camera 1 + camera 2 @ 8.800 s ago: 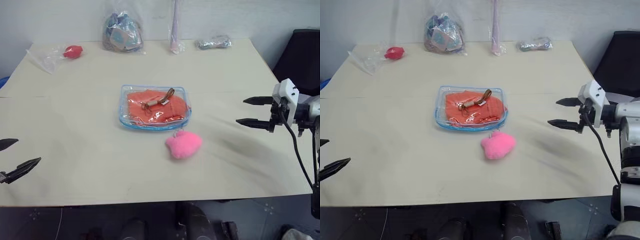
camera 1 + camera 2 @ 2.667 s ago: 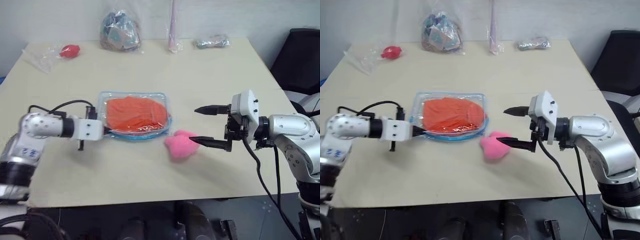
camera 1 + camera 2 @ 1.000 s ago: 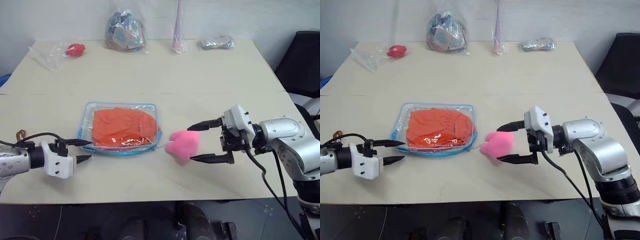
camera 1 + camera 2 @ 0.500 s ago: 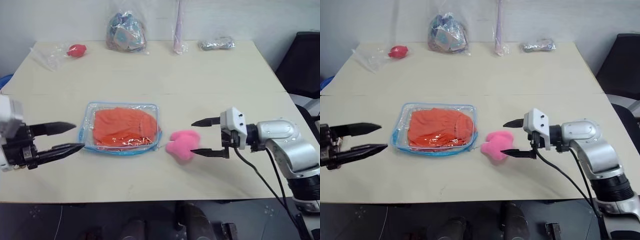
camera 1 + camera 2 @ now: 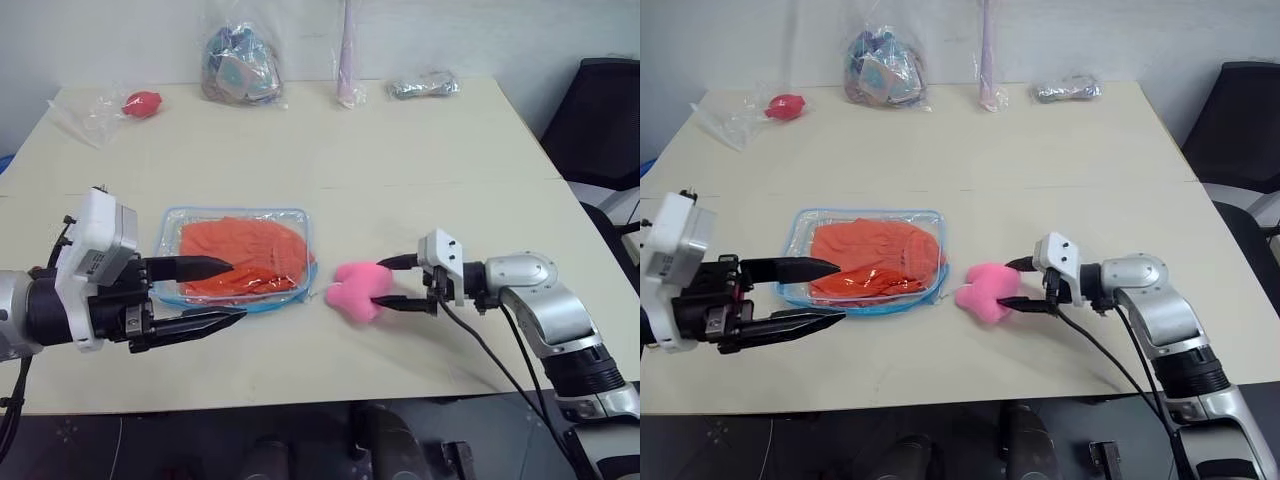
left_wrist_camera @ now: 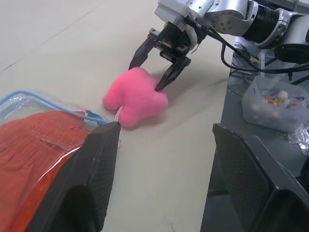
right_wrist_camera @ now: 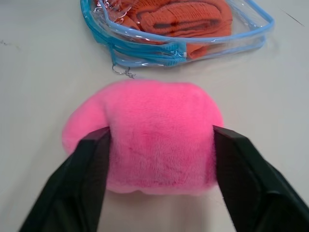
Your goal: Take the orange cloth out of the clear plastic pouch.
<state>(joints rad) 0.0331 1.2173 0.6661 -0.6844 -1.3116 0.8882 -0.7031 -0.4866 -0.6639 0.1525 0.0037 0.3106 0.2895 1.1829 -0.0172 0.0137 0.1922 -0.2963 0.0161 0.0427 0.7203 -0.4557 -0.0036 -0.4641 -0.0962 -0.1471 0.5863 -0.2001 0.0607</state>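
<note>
The right gripper is narrowing its once wide-spread jaws onto the pink pompom, its fingers now pressing the fluff on both sides. The left gripper, a second ago low at the table's 8 o'clock edge, is rising and swinging toward 3 o'clock, rolled so that one finger now hangs above the clear plastic pouch.
</note>
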